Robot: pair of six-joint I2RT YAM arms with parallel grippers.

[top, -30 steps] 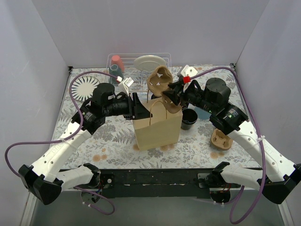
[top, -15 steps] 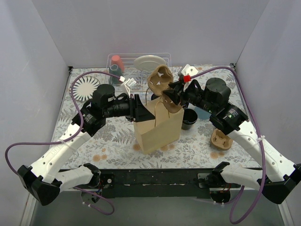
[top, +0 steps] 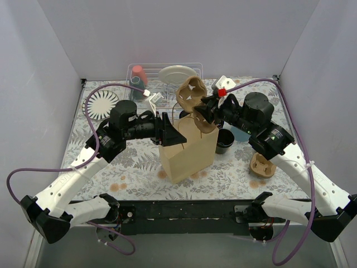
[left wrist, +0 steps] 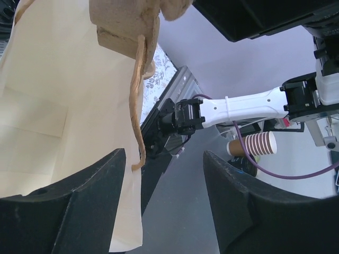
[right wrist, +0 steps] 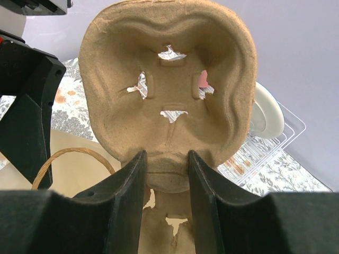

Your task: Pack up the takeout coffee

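Pincer, left (top: 170, 134): fingers spread wide, clamping nothing. The top left rim of the bag stands in the gap between them.
Pincer, right (top: 205, 114): closed on the narrow waist of the tray, holding it off the table.
Tan moulded-pulp cup tray (right wrist: 167, 79): upright in the right pincer, with one hollow above the fingers and one below. Its lower end is at the bag's mouth, and slits are cut through the upper hollow.
Brown paper bag (top: 189, 153): standing open on the table between the two pincers. Its twisted paper handle (left wrist: 139, 106) hangs just beside the left pincer's fingers.
Small round black disposable cup (top: 224, 139): upright and lidless on the table, below the right pincer. It is just beside the bag's right wall, outside the bag.
Second tan pulp tray (top: 262, 166): lying on the table, nearer than the right pincer, beside that arm.
Wire dish rack (top: 198, 70): beyond both pincers at the table's far edge. It holds a white plate (top: 177, 74), a red tumbler (top: 139, 73) and a teal tumbler (top: 134, 85).
Round white dish with dark radial pattern (top: 102, 104): beyond and to the left of the left pincer.
Table (top: 134, 167): covered in grey leaf-print cloth.
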